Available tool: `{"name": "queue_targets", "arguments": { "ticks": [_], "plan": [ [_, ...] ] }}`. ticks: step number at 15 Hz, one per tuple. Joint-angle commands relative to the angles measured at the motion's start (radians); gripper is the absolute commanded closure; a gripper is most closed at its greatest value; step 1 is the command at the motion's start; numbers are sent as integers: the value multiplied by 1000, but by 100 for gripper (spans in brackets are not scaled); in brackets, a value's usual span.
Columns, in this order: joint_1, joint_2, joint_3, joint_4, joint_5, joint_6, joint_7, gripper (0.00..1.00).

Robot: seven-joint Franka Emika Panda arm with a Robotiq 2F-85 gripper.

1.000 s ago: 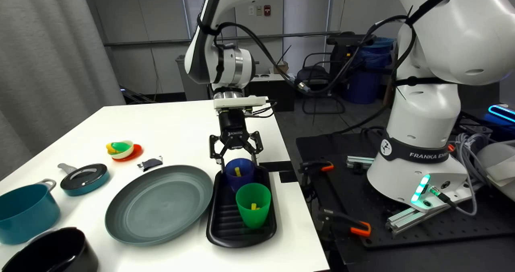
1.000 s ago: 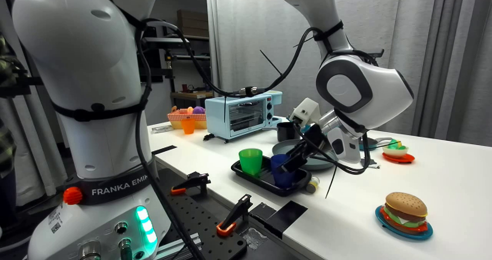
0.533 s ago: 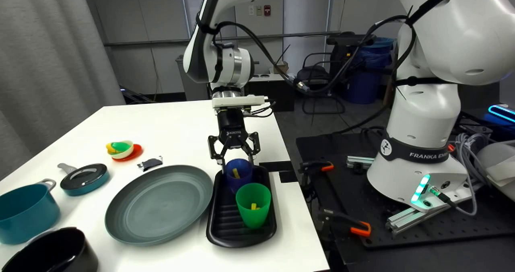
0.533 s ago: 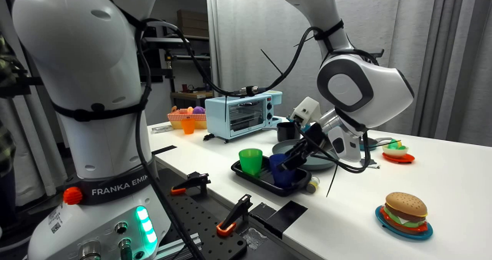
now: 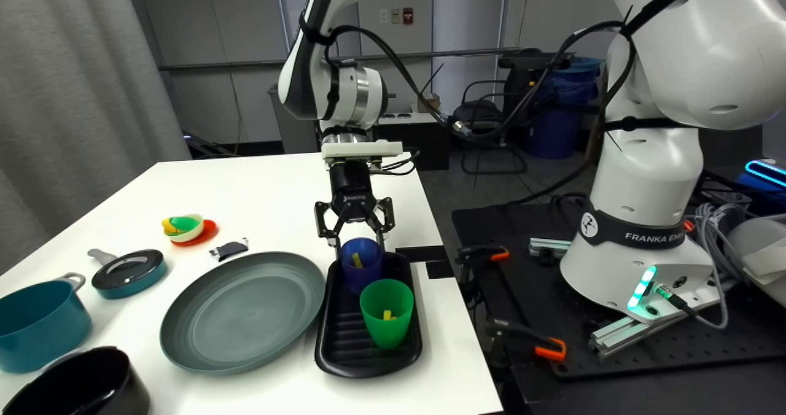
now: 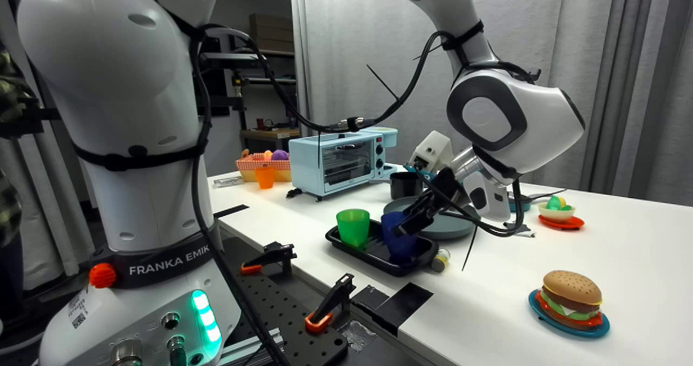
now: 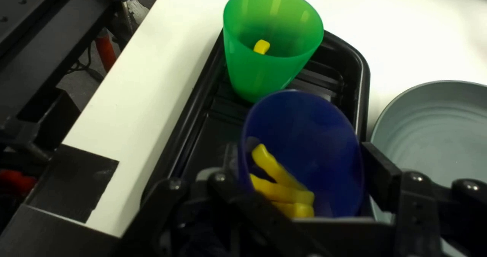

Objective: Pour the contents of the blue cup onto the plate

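Gripper: clamped on blue cup, lower centre of an exterior view; both just slightly raised, so lift likely begun. Sticks: inside blue cup. Plate: lower left, pour pending.

wrist view | plate: cut by right edge | blue cup: base hidden

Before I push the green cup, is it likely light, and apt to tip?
Probably light: the green cup looks thin-walled and translucent. Pushed near its rim, it could tip, since it narrows toward its base. A yellow piece inside may also shift.
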Motion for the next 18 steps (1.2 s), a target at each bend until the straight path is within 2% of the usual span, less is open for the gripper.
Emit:
{"name": "queue_targets", "arguments": {
  "ticks": [1,8,18],
  "plan": [
    [2,-74,-7,-37,8,-16,8,48],
    [19,-161,-11,-45,-10,-9,53,48],
    [76,-198,10,61,-66,-32,216,48]
  ]
}}
